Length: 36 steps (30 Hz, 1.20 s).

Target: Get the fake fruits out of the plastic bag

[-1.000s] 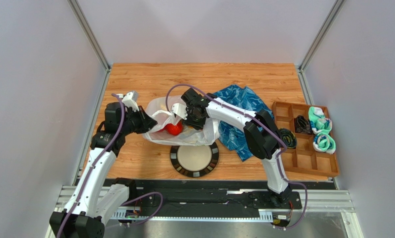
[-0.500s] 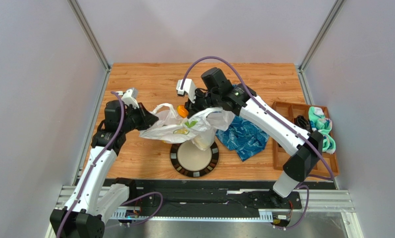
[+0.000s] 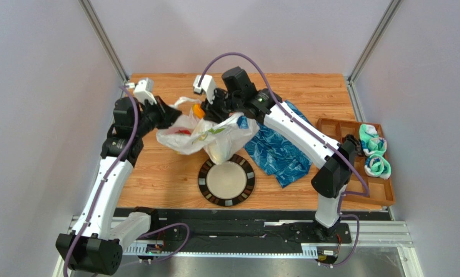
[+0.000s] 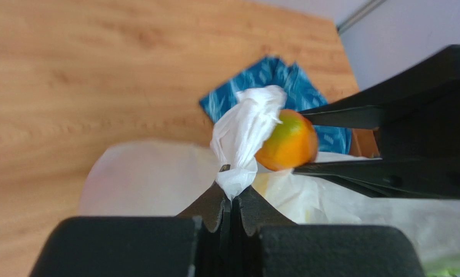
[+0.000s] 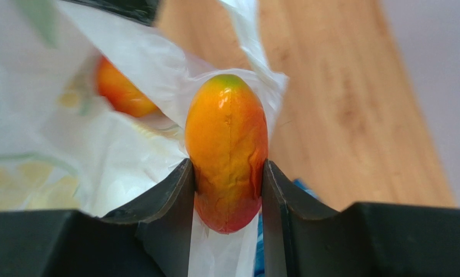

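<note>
Plastic bag (image 3: 206, 135) hangs over the far rim of the plate (image 3: 251, 180), my left gripper (image 4: 232, 199) pinched tight on its handle; my right gripper (image 5: 227, 167) clamps the mango-shaped fruit (image 5: 226, 150) at the bag's mouth, beyond the plate.

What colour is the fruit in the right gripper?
Orange, redder at its base, green at its tip. The fruit shows best in the right wrist view.

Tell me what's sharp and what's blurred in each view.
Top external: evenly lit, sharp throughout, shadows faint. Left wrist: plastic bag handle crisp, the mango-shaped fruit and blue cloth soft. Right wrist: that fruit sharp with glossy highlights; bag and wooden table behind out of focus.
</note>
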Each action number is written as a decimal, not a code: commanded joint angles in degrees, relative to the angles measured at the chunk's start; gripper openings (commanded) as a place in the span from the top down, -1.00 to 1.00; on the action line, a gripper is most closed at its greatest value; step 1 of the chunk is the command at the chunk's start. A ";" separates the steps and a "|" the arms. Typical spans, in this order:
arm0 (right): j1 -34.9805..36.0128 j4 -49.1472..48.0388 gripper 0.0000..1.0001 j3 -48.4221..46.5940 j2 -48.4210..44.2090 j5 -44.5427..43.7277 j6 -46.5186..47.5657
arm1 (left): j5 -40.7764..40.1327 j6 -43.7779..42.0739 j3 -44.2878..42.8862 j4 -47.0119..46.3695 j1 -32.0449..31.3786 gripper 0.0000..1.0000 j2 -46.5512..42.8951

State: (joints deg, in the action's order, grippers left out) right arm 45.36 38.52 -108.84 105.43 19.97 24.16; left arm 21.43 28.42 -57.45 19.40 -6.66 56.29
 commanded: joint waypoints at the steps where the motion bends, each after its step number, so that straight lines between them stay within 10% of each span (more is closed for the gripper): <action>1: -5.89 -7.24 0.80 -16.47 6.69 -6.42 5.71 | -3.23 -2.58 -14.33 -7.71 1.03 1.00 3.20; 6: -8.01 -10.38 0.81 -21.61 7.08 -8.19 5.81 | -1.84 -3.20 -22.88 -5.34 1.56 1.00 4.36; 17: -0.98 -26.12 0.76 33.57 -7.08 -8.01 11.87 | 1.50 1.89 13.20 -5.40 1.47 1.00 -2.33; 22: -0.80 -26.65 0.57 37.20 -4.53 -11.70 10.72 | 1.07 2.34 16.93 -5.60 1.47 1.00 -1.98; 29: -0.80 -18.57 -0.31 34.40 -4.09 -12.14 7.75 | 0.72 3.13 18.60 -5.86 1.47 1.00 -2.94; 36: -0.89 -13.13 -0.39 28.08 -1.11 -6.00 4.41 | 1.50 3.74 18.43 -6.92 1.47 1.00 -2.33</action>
State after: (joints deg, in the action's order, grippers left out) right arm 44.73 21.76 -74.32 102.13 10.31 31.86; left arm 21.82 31.24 -38.09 15.07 -5.30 54.22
